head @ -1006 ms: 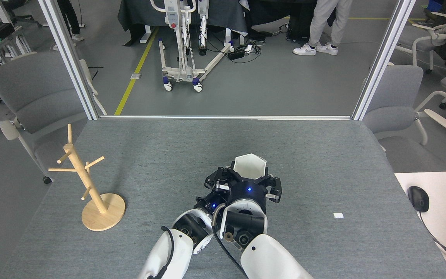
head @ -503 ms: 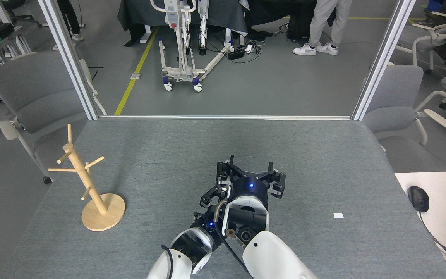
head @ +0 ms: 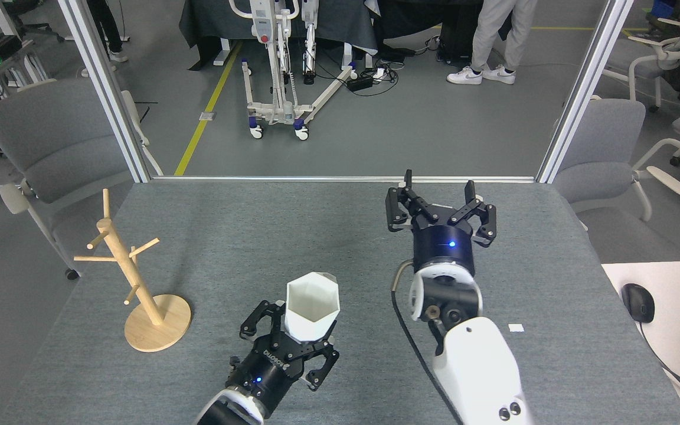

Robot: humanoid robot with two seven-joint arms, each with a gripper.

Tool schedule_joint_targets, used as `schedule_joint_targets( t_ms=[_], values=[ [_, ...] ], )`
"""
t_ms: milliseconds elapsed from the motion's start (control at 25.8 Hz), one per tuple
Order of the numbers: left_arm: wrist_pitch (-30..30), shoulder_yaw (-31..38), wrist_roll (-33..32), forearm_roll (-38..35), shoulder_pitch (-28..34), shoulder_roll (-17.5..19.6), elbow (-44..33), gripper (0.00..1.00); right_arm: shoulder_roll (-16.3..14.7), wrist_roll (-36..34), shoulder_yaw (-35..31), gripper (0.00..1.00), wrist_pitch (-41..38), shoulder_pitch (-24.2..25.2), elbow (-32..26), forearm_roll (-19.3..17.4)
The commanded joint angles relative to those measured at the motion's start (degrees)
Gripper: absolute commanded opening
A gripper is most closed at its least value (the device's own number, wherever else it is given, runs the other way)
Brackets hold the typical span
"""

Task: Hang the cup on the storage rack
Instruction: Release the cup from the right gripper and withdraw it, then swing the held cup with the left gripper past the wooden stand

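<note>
Our left gripper [head: 293, 336] has its jaws closed on the white cup [head: 311, 307], which sits upright between them with its six-sided rim facing up, over the near middle of the grey bench [head: 245, 236]. We cannot see the cup's handle from here. Our right gripper [head: 440, 203] is raised toward the far edge of the bench, jaws spread wide and holding nothing, well apart from the cup. The wooden rack [head: 133, 277] stands near the bench's left edge on its round base, its post leaning slightly and its thin pegs bare. The cup is to the right of the rack, not touching it. A small white scrap [head: 516, 327] lies on the bench to the right of our right arm.
</note>
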Motion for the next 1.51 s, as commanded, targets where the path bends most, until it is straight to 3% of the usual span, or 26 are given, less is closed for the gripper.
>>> schedule_joint_targets(
  t_ms=[0,77,310,503,735,851,967,1084,1470],
  values=[
    [0.23,3.4,2.36,-0.06,5.97,4.06,-5.75,0.0,-0.18,-6.14,-20.53,1.0,-28.55,3.74,2.14,-3.25],
    [0.32,5.86,5.61,-0.06,8.17,5.47,-5.66,0.0,-0.36,-6.14,-25.37,1.0,-34.44,5.59,3.2,-3.07],
    [0.23,19.66,10.71,-0.06,14.59,6.7,-5.66,0.0,-2.99,-6.58,-26.17,1.0,-33.04,14.29,3.55,-1.84],
    [-0.39,30.73,16.07,-0.06,19.16,7.31,-5.75,0.0,-2.91,-12.29,-25.81,1.0,-33.13,23.78,2.32,-1.58],
    [-1.53,39.17,17.48,0.03,20.39,7.4,-5.58,0.0,-3.26,-13.09,-25.73,1.0,-32.86,25.19,2.5,0.88],
    [-0.83,41.63,14.49,0.12,17.49,7.23,-3.12,0.0,-3.35,-13.09,-25.73,1.0,-32.77,24.48,2.5,0.79],
    [-0.74,43.04,9.75,0.03,9.58,7.23,4.09,0.0,-3.35,-13.09,-25.81,1.0,-32.86,24.4,2.5,0.79],
    [-0.74,45.32,9.48,0.03,5.01,7.49,9.72,0.0,-3.43,-13.0,-25.99,1.0,-32.86,24.31,2.67,0.79],
    [0.84,45.67,8.6,-0.32,-2.9,7.58,16.48,0.0,-3.61,-13.09,-26.08,1.0,-32.95,24.31,3.46,0.79]
  ],
)
